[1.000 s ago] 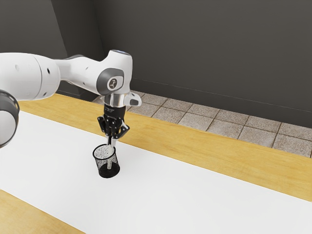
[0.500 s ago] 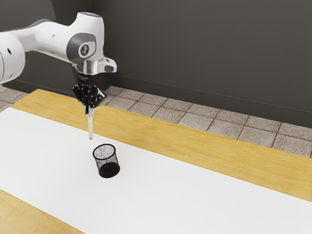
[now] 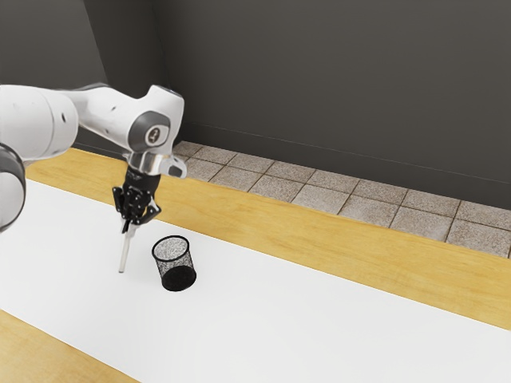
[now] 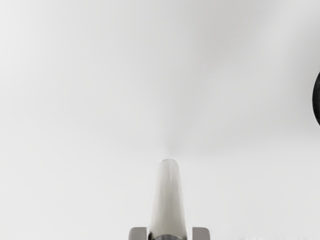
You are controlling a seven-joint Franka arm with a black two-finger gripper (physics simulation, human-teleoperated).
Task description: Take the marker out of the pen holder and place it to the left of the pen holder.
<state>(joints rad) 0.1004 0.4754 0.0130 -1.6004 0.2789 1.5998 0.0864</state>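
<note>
- In the exterior view's left half, the gripper (image 3: pixel 128 226) pinches the tilted marker (image 3: pixel 124 255), jaws parted by its thickness.
- Near its right there, the cup (image 3: pixel 178 279) stands empty.

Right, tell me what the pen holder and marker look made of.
The pen holder looks like black-coated metal wire: its wall is see-through mesh below a dark rim. The marker seems smooth, whitish plastic, with a soft sheen along its barrel; coated metal remains possible.
</note>
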